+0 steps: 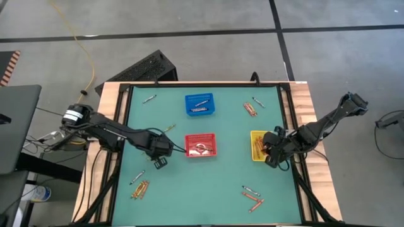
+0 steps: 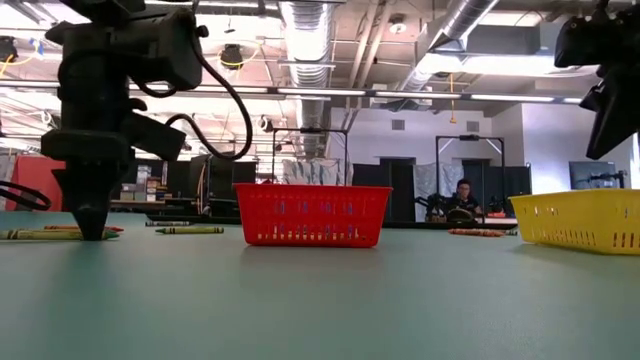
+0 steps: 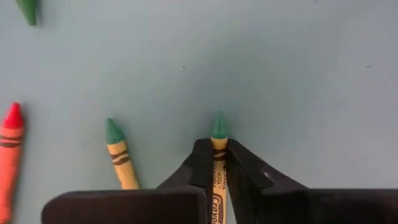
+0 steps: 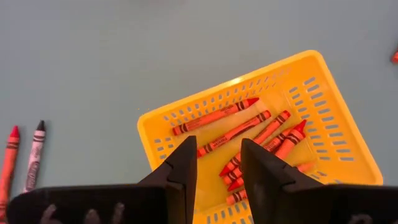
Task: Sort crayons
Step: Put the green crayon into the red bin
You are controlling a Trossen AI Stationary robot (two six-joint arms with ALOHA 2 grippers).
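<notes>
On the green mat, left pincer clamps a green-tipped crayon.

A robotics lab or open industrial workspace is showing here. Bare ducts and pipes are running under an unfinished ceiling with strip lights glowing. Metal frames are standing on the floor behind, and a person is sitting at a far bench. A green table is standing on grey concrete floor, with a yellow cable trailing across it.
</notes>
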